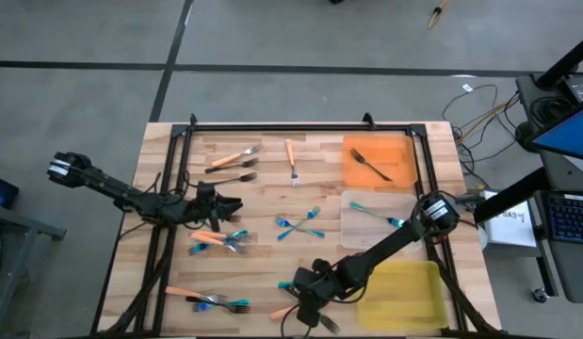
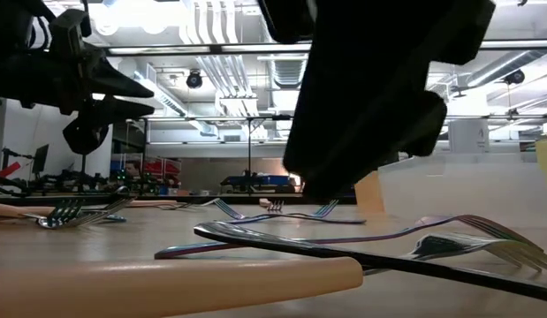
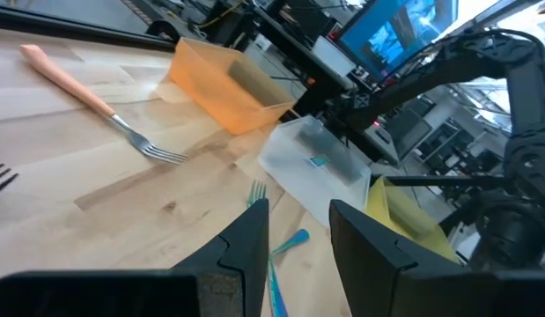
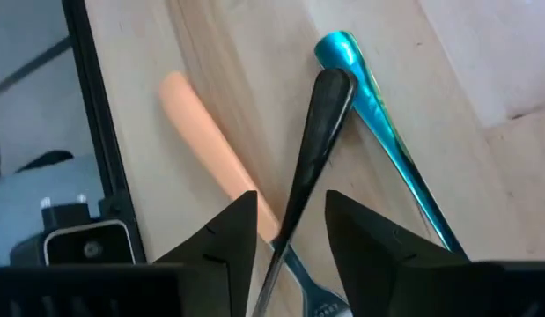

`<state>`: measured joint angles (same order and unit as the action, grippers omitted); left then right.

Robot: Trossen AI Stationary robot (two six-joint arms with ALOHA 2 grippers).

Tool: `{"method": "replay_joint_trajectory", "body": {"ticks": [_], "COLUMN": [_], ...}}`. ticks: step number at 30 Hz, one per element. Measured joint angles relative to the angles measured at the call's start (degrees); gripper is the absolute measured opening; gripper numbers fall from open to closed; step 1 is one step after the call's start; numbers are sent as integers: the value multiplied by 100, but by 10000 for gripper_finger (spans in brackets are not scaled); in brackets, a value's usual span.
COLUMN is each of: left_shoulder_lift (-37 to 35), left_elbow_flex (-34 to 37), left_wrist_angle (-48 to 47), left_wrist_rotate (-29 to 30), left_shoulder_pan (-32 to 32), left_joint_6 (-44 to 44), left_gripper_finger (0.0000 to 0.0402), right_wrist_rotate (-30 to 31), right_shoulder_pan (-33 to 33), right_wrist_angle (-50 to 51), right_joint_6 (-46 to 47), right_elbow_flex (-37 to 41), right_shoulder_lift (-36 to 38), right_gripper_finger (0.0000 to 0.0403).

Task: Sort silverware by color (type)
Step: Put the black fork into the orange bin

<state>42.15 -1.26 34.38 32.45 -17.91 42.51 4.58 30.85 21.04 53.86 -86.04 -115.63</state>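
Note:
Slim forks with orange, teal or black handles lie scattered on the wooden table (image 1: 263, 193). My right gripper (image 1: 306, 303) hovers low over a crossed trio near the near edge, open. In the right wrist view its fingers (image 4: 290, 207) stand on either side of the black fork's handle (image 4: 320, 123). That fork lies across an orange-handled fork (image 4: 202, 141) and beside a teal one (image 4: 378, 114). My left gripper (image 1: 236, 204) is open and empty above the table's left middle. The left wrist view (image 3: 298, 211) shows teal forks (image 3: 285, 246) beyond its fingers.
An orange tray (image 1: 380, 162) holds a black fork, a clear tray (image 1: 376, 215) a teal fork, and a yellow tray (image 1: 404, 292) sits at the near right. Other forks lie at the far left (image 1: 234, 160), the middle (image 1: 300, 226), left of middle (image 1: 220, 240) and near left (image 1: 211, 299).

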Motion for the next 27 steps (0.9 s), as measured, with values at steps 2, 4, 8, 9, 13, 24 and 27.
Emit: {"method": "replay_joint_trajectory", "body": {"ticks": [2, 4, 8, 9, 13, 24, 27], "left_shoulder_lift": [9, 13, 11, 13, 13, 13, 13], "left_elbow_flex": [0, 0, 0, 0, 0, 0, 0], "left_wrist_angle": [0, -1, -3, -3, -4, -10, -10], "left_wrist_rotate": [-39, -53, -55, -53, -55, -55, -55], "left_shoulder_pan": [-4, -4, -4, -4, -4, -4, -4], "left_joint_6": [-1, -15, -56, -81, -148, -150, -150], "left_gripper_finger": [103, 103, 103, 103, 103, 103, 103], "right_wrist_rotate": [0, 6, 17, 17, 10, 22, 15], "right_shoulder_pan": [2, 2, -2, -2, -11, -13, -15], "right_wrist_angle": [-78, -117, -124, -121, -165, -158, -152], "right_joint_6": [65, 89, 133, 161, 185, 61, 12], "right_elbow_flex": [0, 0, 0, 0, 0, -7, -7], "right_shoulder_lift": [-31, -64, -177, -219, -358, -398, -398], "right_gripper_finger": [134, 136, 137, 137, 137, 94, 58]}}
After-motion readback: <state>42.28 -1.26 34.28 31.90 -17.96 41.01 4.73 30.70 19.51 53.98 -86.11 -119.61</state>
